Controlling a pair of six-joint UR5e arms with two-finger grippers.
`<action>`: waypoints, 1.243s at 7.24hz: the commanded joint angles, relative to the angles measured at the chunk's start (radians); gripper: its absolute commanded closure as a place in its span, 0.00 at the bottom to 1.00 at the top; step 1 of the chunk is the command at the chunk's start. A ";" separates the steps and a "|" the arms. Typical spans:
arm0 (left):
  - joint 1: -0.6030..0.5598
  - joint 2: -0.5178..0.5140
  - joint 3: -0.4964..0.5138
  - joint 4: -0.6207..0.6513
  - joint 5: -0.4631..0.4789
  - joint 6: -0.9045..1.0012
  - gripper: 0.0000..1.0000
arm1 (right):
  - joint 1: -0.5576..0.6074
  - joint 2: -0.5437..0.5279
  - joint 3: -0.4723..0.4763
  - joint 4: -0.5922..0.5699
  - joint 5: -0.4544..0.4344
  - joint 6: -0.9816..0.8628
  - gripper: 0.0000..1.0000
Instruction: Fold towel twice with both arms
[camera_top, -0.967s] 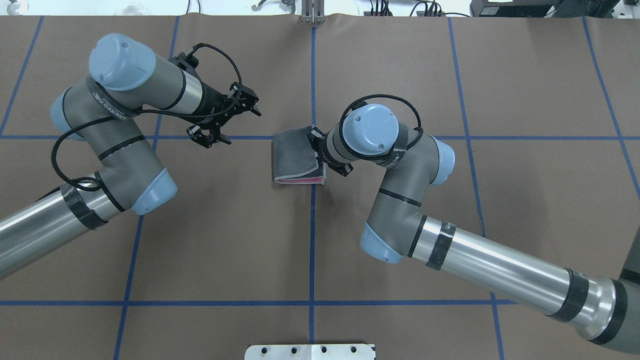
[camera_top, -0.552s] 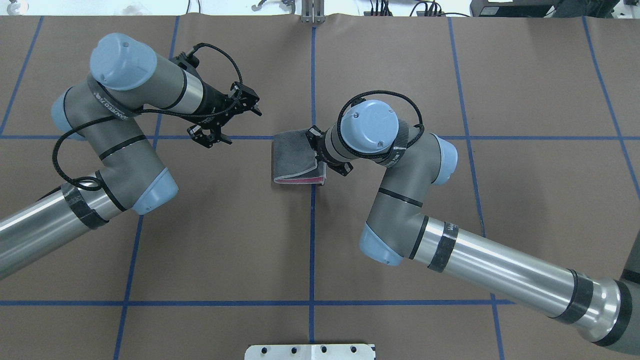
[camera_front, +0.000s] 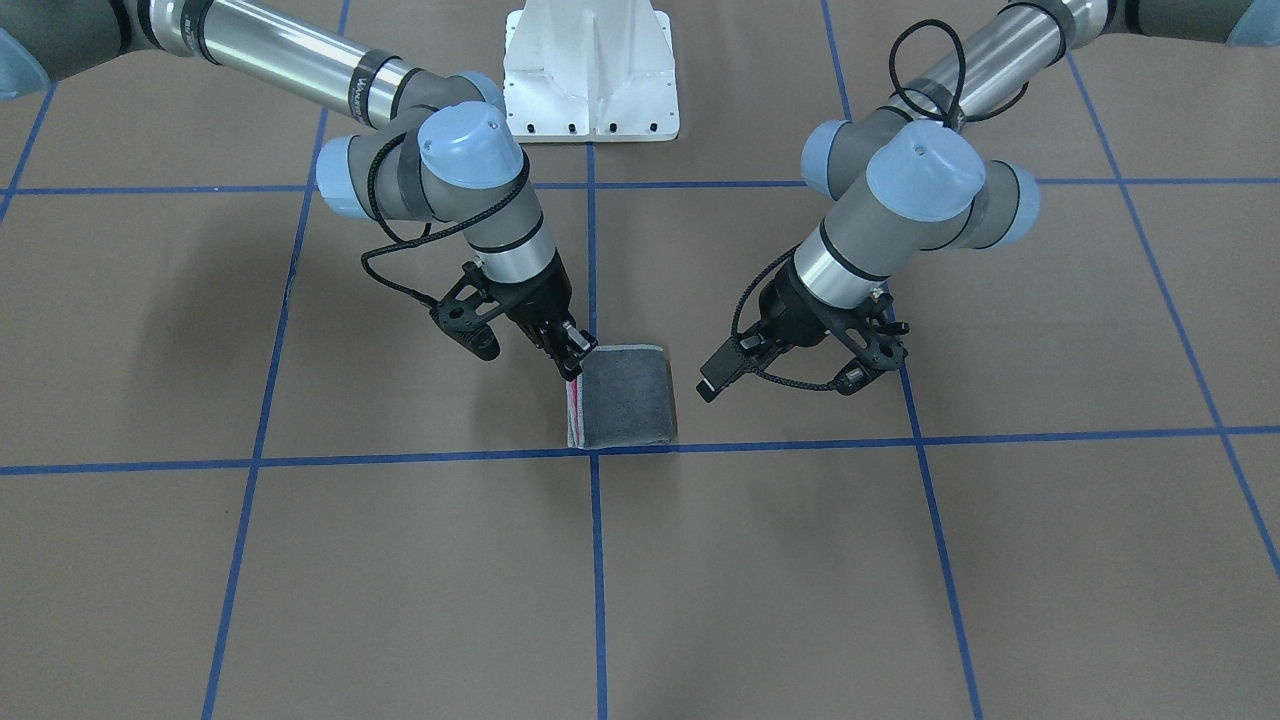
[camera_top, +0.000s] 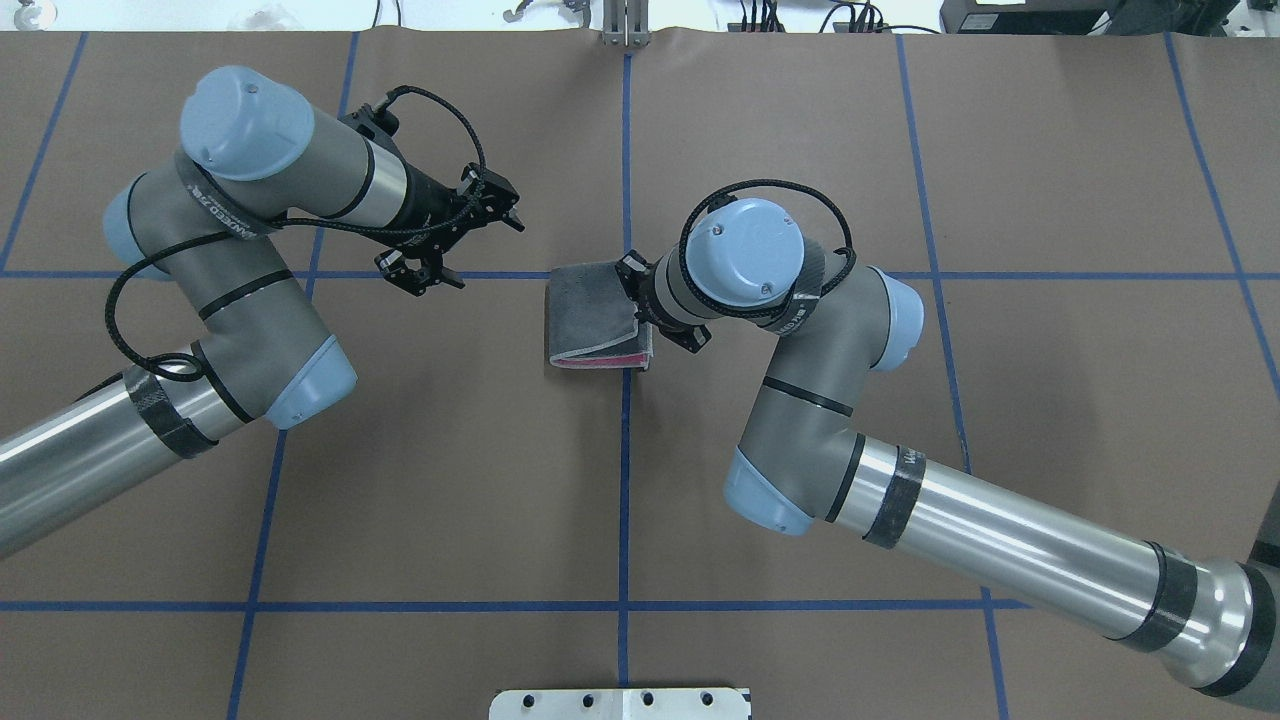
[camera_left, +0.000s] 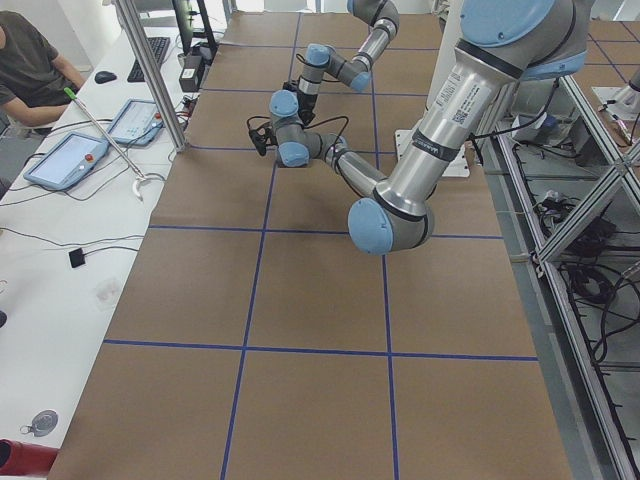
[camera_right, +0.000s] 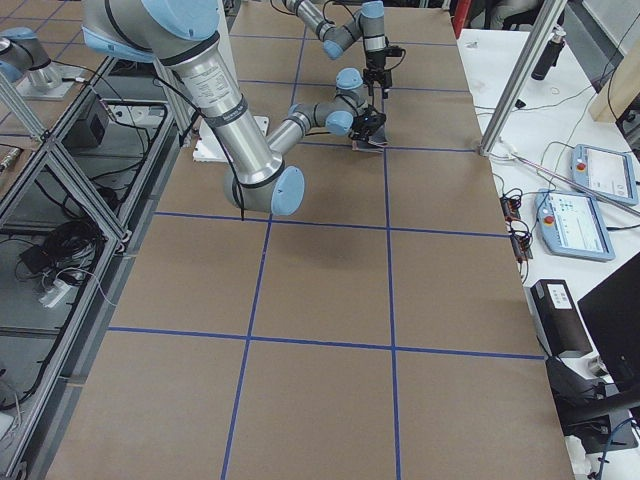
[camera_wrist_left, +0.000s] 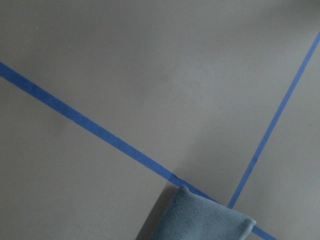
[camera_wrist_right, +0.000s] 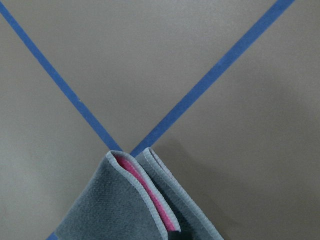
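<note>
In the front-facing view the right gripper (camera_front: 573, 352) is reaching down at the view's left, its two fingers sitting close together and pinching the towel (camera_front: 628, 402) at its corner nearest the robot. The fingertips are merging with the hem, so the exact bite is hard to make out. The towel is lying folded into a small thick block, dark grey face up, with a thin pink strip peeking out along the pinched side. It is sitting just on the robot's side of a crossing of blue tape lines (camera_front: 760, 446) on the brown table (camera_front: 300, 580). The left gripper (camera_front: 785, 375) is hovering near the towel without touching it, fingers spread apart and holding nothing. In the overhead view the right arm (camera_top: 980, 535) is covering its own fingers with its wrist joint, and the towel's right edge is disappearing beneath it; the left arm (camera_top: 230, 290) is running off the frame's left edge. In the left side view the towel is too hard to pick out among the arms' joints. In the right side view it is showing only as a tiny patch under the far grippers. The left wrist view is catching one grey corner of the towel at the bottom edge. The right wrist view is showing layered hems rising toward the lens, pink between grey, cut off at the bottom.
</note>
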 joint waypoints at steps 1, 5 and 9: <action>0.000 0.000 0.000 -0.001 0.000 0.000 0.00 | -0.015 -0.002 0.006 -0.002 -0.014 0.004 0.99; 0.000 0.002 0.000 -0.001 0.000 0.000 0.00 | -0.044 -0.008 0.007 -0.002 -0.044 0.004 0.87; 0.000 0.002 0.000 -0.001 0.000 0.000 0.00 | -0.043 -0.018 0.010 -0.002 -0.042 -0.001 0.39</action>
